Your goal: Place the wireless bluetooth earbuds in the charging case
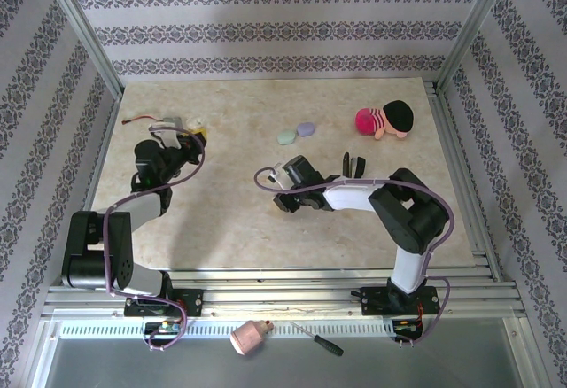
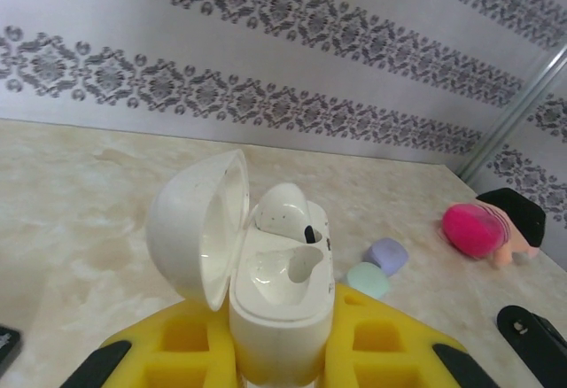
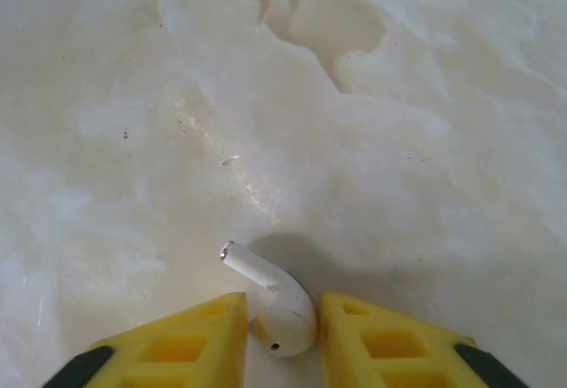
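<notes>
One earbud (image 2: 283,213) sits in the charging case (image 2: 279,304) your left hand (image 2: 283,348) grips; your right hand (image 3: 282,339) is open around the second earbud (image 3: 279,308), uninserted.

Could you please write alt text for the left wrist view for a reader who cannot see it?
An open white charging case sits between the left gripper's yellow fingers, one earbud seated, the nearer slot empty. Behind lie a lilac item, a mint item and a pink plush toy.
</notes>
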You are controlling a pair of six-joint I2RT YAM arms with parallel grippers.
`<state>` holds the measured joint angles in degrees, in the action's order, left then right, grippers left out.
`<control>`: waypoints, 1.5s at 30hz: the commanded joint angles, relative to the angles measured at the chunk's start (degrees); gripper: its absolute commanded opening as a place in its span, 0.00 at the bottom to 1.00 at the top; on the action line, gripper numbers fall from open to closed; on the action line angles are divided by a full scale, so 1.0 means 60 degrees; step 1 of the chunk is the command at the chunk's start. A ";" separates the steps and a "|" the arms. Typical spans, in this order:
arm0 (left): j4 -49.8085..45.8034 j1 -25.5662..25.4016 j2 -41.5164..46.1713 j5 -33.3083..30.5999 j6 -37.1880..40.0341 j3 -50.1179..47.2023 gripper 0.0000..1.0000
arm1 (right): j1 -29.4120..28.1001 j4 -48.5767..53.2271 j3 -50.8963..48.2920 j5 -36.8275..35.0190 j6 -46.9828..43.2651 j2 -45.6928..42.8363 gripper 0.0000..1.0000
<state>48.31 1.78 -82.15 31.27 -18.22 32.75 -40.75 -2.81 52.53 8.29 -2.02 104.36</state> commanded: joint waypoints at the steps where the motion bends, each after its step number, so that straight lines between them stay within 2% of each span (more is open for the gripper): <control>1: -0.0330 -0.0415 -0.0111 -0.0007 0.0660 0.0406 0.00 | 0.0029 0.0668 -0.0304 -0.0637 -0.0027 -0.0459 0.39; 4: -0.0415 -0.0744 -0.0136 -0.0113 0.0918 0.0434 0.00 | -0.0139 0.0745 -0.0525 -0.0991 0.0477 -0.1254 0.54; 7: -0.0369 -0.0914 -0.0196 -0.0132 0.1000 0.0398 0.00 | -0.0124 0.1128 -0.0686 -0.1153 0.1994 -0.1955 0.62; 9: -0.0304 -0.0941 -0.0223 -0.0103 0.1011 0.0350 0.00 | 0.0054 0.1760 -0.0524 -0.0831 0.3588 -0.2206 0.63; 12: -0.0247 -0.0967 -0.0221 -0.0058 0.1055 0.0297 0.00 | 0.0208 0.2100 -0.0328 0.0286 0.5759 -0.2207 0.63; 15: -0.0176 -0.0999 -0.0219 -0.0064 0.1060 0.0246 0.00 | 0.0217 0.1346 -0.0437 0.1220 0.7541 -0.1930 0.62; 19: -0.0061 -0.1042 -0.0251 -0.0049 0.1017 0.0208 0.00 | 0.0215 0.0251 -0.0654 0.1474 0.8899 -0.1471 0.57; 27: -0.0111 -0.1093 -0.0149 -0.0021 0.1029 0.0197 0.00 | 0.0228 0.0273 -0.0034 0.1740 0.8805 -0.0605 0.45; 33: -0.0324 -0.1096 0.0023 -0.0084 0.1168 0.0170 0.00 | 0.0343 0.0388 0.0412 0.2123 0.8539 -0.0099 0.43; 45: -0.0570 -0.1099 0.0365 -0.0161 0.1305 0.0067 0.00 | 0.0592 0.1028 0.1207 0.1889 0.7699 0.0573 0.42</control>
<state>45.98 -4.14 -82.00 30.98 -11.99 33.50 -37.95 1.13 57.89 20.05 46.78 106.67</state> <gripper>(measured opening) 0.195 0.420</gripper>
